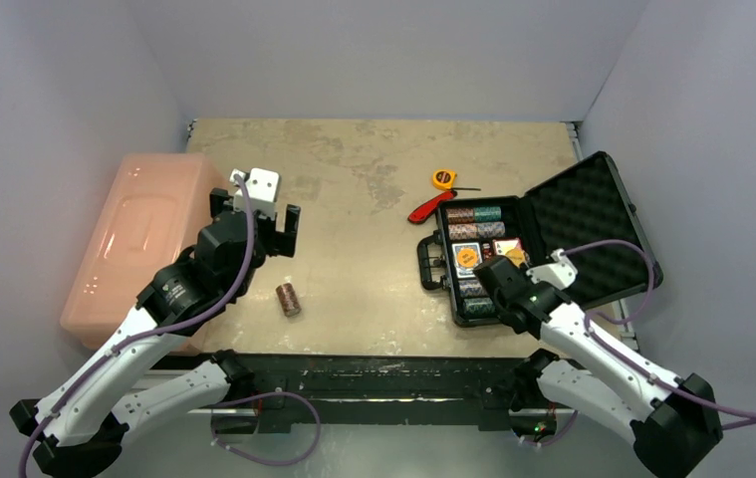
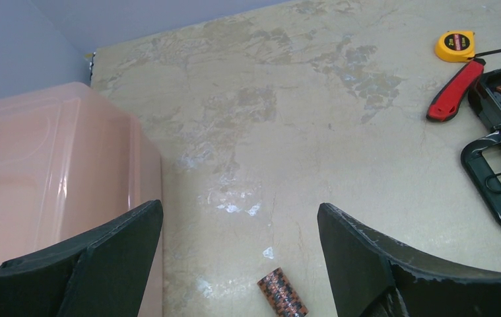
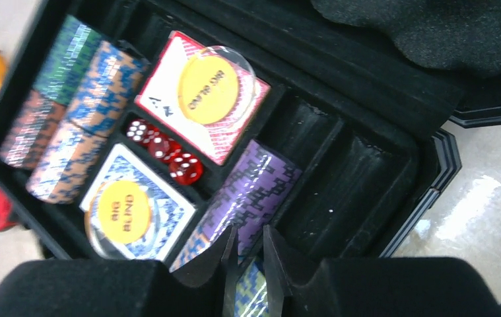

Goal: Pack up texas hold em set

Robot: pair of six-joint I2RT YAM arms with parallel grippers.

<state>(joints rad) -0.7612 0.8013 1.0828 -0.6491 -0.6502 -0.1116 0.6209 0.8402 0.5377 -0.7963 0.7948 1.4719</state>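
The black case (image 1: 450, 299) lies open at the right, its foam lid (image 1: 583, 229) leaning back. It holds chip rolls, a red card deck (image 3: 168, 105) and a blue deck (image 3: 162, 218), each under a clear disc, and red dice (image 3: 168, 148). Two slots (image 3: 340, 178) next to the purple roll (image 3: 254, 191) are bare. My right gripper (image 1: 488, 274) hangs over the case's near end, jaws nearly together (image 3: 249, 231) and empty. A loose brown chip roll (image 1: 287, 299) lies on the table (image 2: 282, 294). My left gripper (image 1: 254, 221) is open above and beyond it (image 2: 239, 211).
A large pink bin (image 1: 139, 239) stands at the left, close to my left fingers (image 2: 102, 257). A yellow tape measure (image 1: 442, 179) and a red-handled tool (image 1: 425, 209) lie just beyond the case. The case handle (image 1: 430, 264) sticks out to the left.
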